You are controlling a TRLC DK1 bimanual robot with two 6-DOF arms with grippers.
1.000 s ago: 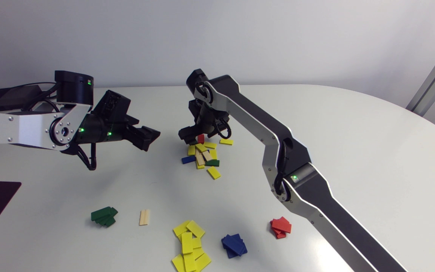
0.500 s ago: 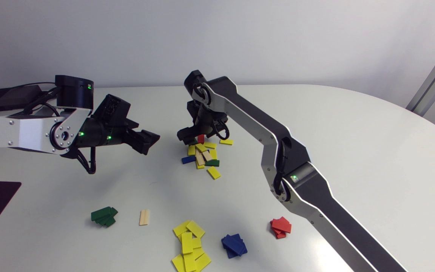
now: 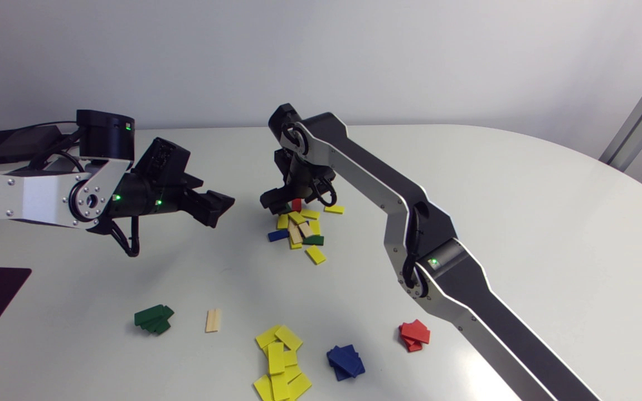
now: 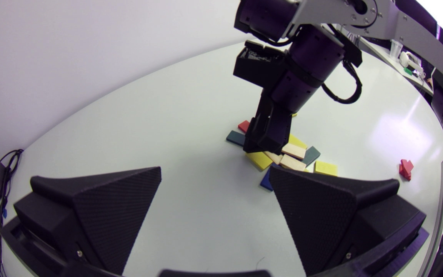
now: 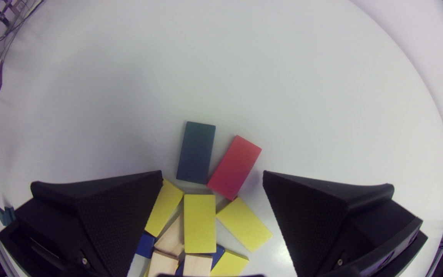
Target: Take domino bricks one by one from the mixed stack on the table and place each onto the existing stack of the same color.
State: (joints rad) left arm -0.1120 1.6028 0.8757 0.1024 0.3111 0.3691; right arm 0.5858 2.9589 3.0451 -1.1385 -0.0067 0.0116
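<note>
Change, last second: your right gripper [image 3: 276, 204] has crept slightly left and downward over the far end of the mixed stack [image 3: 300, 225]. Your left gripper [image 3: 216, 206] has drifted a touch back and down, and hangs well apart from the bricks. No brick has shifted. Reading: the pick is not yet made. You appear to be lining up on the red brick [image 5: 233, 167] or the dark green brick [image 5: 195, 152], which lie flat and touching just ahead of the right fingers. Claw state: right released, fingers wide, nothing touching both of them; left also released and empty, by its own wrist view. Destinations, along the near side of the table [image 3: 521, 184]: green stack [image 3: 154, 318], single wood-coloured brick [image 3: 213, 320], yellow stack [image 3: 280, 362], blue stack [image 3: 346, 361], red stack [image 3: 414, 335]. Obscured: in the head view the right gripper covers most of the red brick and nearly all of the dark green one. In the right wrist view the fingers and the lower edge cut off the yellow bricks [image 5: 199, 223] and the rest of the pile, with blue showing only as slivers. In the left wrist view a blue brick is half hidden behind that gripper's own finger. The left wrist view shows the right fingertips down close to the bricks, but you cannot judge whether they touch. How many bricks each sorted stack holds cannot be made out.
</note>
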